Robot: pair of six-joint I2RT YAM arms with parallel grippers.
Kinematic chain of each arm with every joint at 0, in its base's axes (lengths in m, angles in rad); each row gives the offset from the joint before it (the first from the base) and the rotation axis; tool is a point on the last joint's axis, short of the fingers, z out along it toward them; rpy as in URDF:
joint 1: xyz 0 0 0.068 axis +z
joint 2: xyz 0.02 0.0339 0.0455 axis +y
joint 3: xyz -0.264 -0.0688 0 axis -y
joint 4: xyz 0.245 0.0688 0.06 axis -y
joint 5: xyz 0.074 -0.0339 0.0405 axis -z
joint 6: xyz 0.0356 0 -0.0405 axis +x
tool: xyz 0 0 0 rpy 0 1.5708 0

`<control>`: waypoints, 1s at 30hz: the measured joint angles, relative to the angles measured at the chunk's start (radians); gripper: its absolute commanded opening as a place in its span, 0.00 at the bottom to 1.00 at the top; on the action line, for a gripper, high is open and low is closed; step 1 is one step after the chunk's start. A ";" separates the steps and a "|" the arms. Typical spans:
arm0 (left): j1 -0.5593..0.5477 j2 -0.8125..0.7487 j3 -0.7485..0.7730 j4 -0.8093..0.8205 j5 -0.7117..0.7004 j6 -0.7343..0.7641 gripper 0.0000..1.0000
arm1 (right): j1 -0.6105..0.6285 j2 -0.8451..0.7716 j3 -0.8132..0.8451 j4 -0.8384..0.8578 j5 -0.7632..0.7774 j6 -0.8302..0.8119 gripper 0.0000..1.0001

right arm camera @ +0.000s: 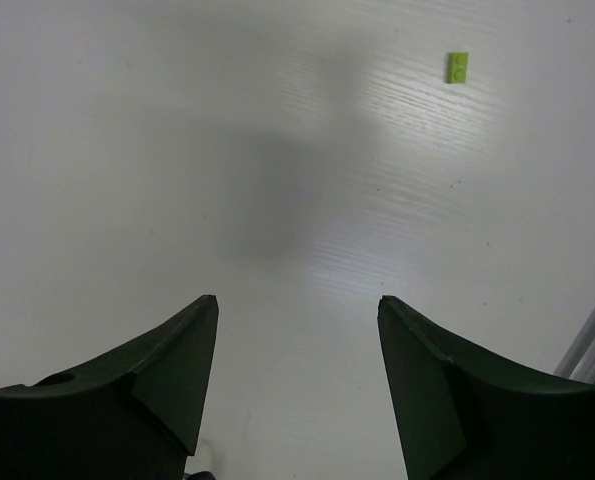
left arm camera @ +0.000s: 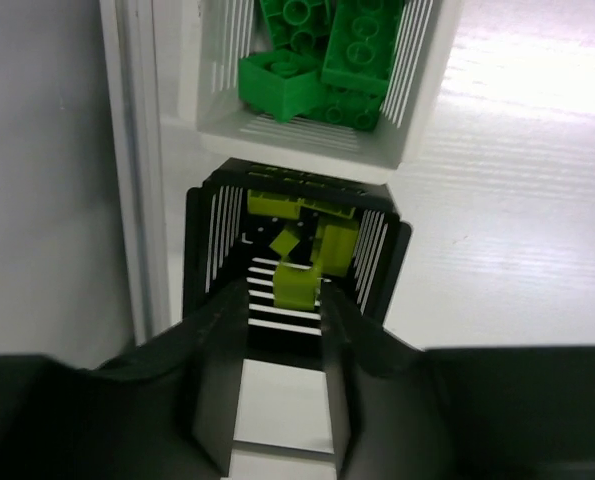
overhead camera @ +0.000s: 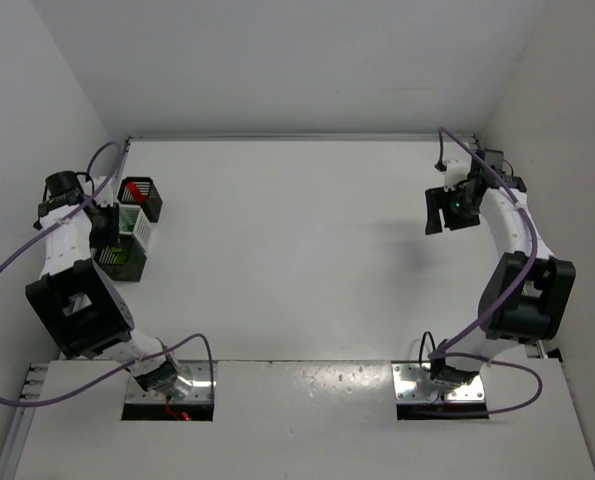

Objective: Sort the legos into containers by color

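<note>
Left wrist view is showing the left gripper (left arm camera: 285, 300) hanging over the near black bin (left arm camera: 199, 240) in the middle of the frame, with its fingers standing a little apart. A small yellow-green lego (left arm camera: 295, 285) is sitting right at the tips, over a pile of the same color. I cannot tell if it is being pinched or is dropping. So the step looks like putting a yellow-green piece in its home. At the top of this frame the white bin (left arm camera: 422, 90) is holding dark green legos (left arm camera: 317, 60). Right wrist view is showing what the others are not: one loose lego (right arm camera: 458, 67), yellow-green, lying on the table (right arm camera: 177, 150) in the upper right of the frame. It is well apart from the right gripper (right arm camera: 297, 300), whose fingers are spread wide with nothing between them. I think that arm is going to have to reach forward, come down around that piece and pinch it gently, because it is so tiny. Top external view is the only one showing the far black bin (overhead camera: 158, 203) with red legos (overhead camera: 137, 190), at the upper left, and both arms at once.
</note>
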 measured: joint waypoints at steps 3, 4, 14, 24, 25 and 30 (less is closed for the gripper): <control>-0.015 0.000 0.000 0.007 0.001 -0.002 0.54 | -0.026 0.003 -0.016 0.001 0.016 -0.023 0.66; -0.018 0.000 0.000 0.009 0.001 -0.002 0.54 | -0.037 0.005 -0.024 0.001 0.021 -0.031 0.66; -0.033 -0.047 0.006 0.007 0.043 -0.003 0.55 | -0.121 0.069 -0.074 0.020 0.052 -0.099 0.54; -0.208 -0.274 0.050 0.013 0.126 -0.004 0.58 | -0.130 0.174 -0.051 0.066 0.061 -0.129 0.53; -0.219 -0.280 0.053 0.010 0.138 -0.004 0.58 | -0.130 0.184 -0.043 0.077 0.059 -0.137 0.53; -0.229 -0.282 0.059 -0.015 0.222 0.005 0.60 | -0.130 0.232 -0.024 0.152 0.048 -0.209 0.50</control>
